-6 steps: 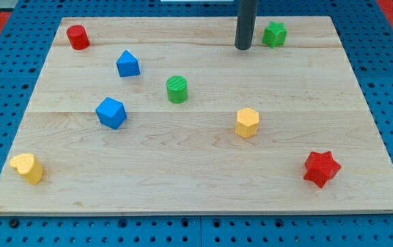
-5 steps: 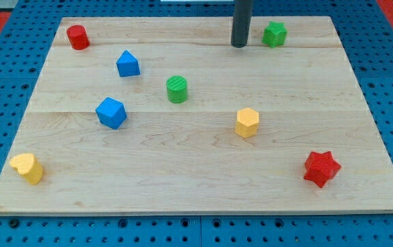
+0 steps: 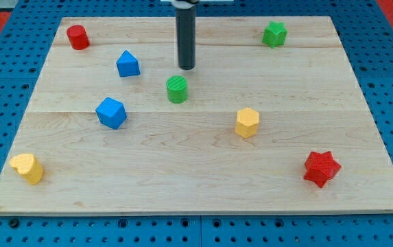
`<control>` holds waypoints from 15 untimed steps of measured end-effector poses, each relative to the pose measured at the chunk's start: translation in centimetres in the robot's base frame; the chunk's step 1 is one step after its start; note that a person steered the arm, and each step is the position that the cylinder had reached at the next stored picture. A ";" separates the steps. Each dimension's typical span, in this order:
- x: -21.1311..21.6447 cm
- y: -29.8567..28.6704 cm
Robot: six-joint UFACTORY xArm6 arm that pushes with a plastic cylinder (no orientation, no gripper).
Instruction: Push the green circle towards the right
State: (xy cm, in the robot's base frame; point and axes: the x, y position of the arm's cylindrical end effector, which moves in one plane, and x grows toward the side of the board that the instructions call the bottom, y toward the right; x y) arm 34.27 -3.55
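Observation:
The green circle (image 3: 177, 89), a short cylinder, stands on the wooden board (image 3: 196, 185) a little left of its middle, in the upper half. My tip (image 3: 186, 67) is just above it toward the view's top and slightly to its right, a small gap apart and not touching it.
A green star (image 3: 274, 33) sits at the top right. A red cylinder (image 3: 77, 37) is at top left. Two blue blocks (image 3: 127, 64) (image 3: 110, 112) lie left of the circle. A yellow hexagon (image 3: 247, 122), a red star (image 3: 321, 169) and a yellow block (image 3: 28, 168) lie lower.
My tip has moved left and toward the view's bottom, from beside the green star to just above the green circle. No block has moved.

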 end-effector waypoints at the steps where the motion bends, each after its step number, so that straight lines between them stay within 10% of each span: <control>1: 2.7 -4.2; 7: 7.5 1.7; 15: 0.6 6.2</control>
